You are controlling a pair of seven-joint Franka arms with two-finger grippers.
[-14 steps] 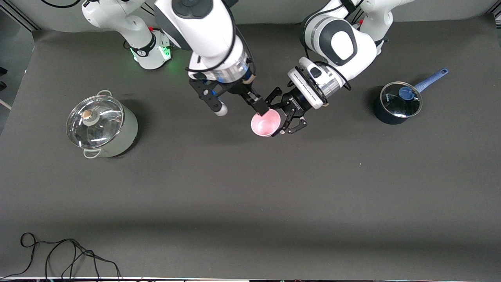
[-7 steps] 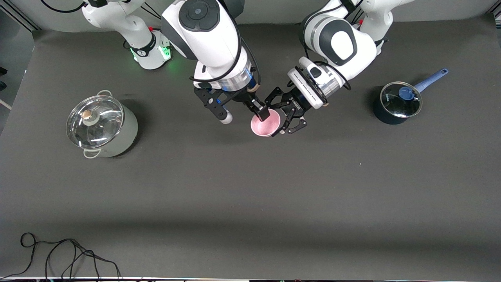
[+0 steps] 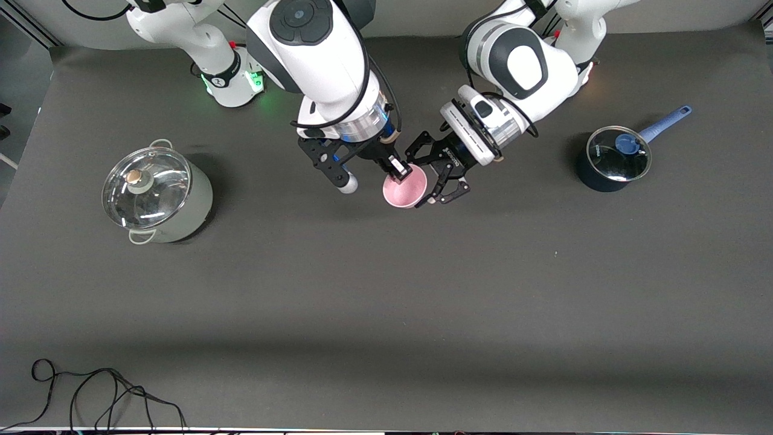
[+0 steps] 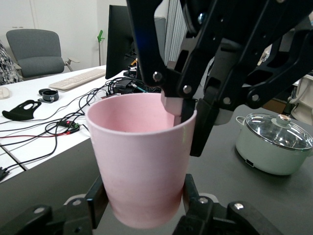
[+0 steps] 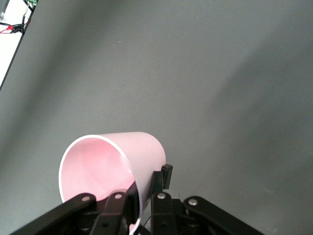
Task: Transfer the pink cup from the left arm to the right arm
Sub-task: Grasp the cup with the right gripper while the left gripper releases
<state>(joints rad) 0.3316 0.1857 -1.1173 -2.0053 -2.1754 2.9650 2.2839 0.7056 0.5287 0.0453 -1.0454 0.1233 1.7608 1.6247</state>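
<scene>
The pink cup [image 3: 403,191] is held in the air over the middle of the table, tilted with its mouth up toward the front camera. My left gripper [image 3: 424,179], the skeletal claw, is shut on the cup's lower body; in the left wrist view [image 4: 142,208] its fingers press both sides of the cup [image 4: 142,156]. My right gripper [image 3: 398,173] is shut on the cup's rim, one finger inside and one outside, as the left wrist view [image 4: 188,115] shows. In the right wrist view the cup's wall [image 5: 142,152] passes between my right gripper's fingers [image 5: 146,185].
A pale green pot with a glass lid [image 3: 156,196] stands toward the right arm's end and shows in the left wrist view [image 4: 274,147]. A dark blue saucepan with a glass lid [image 3: 611,158] stands toward the left arm's end. A black cable [image 3: 90,393] lies at the front edge.
My right gripper came down onto the cup's rim and closed on it. The cup and my left gripper shifted slightly toward the right arm's end.
</scene>
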